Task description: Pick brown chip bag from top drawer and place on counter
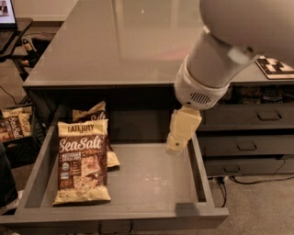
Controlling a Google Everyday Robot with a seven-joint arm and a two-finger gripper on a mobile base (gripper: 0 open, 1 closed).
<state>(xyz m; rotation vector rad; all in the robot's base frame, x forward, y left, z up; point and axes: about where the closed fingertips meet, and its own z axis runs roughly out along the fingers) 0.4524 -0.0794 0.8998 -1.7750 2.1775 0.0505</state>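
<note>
The brown chip bag [82,160] lies flat in the left half of the open top drawer [151,183], label up with "Late July" and "Sea Salt" readable. A second bag [93,112] lies partly under it, towards the back. My gripper [177,145] hangs on the white arm over the right half of the drawer, close to its right wall, well to the right of the bag and holding nothing. The counter [115,41] stretches away above the drawer, grey and glossy.
Narrower grey drawers with small handles [248,147] stand to the right. A smaller Sea Salt bag [14,126] sits in a crate on the floor at the left. A checkered board [275,66] lies on the counter's right edge. A laptop [7,13] is at the far left.
</note>
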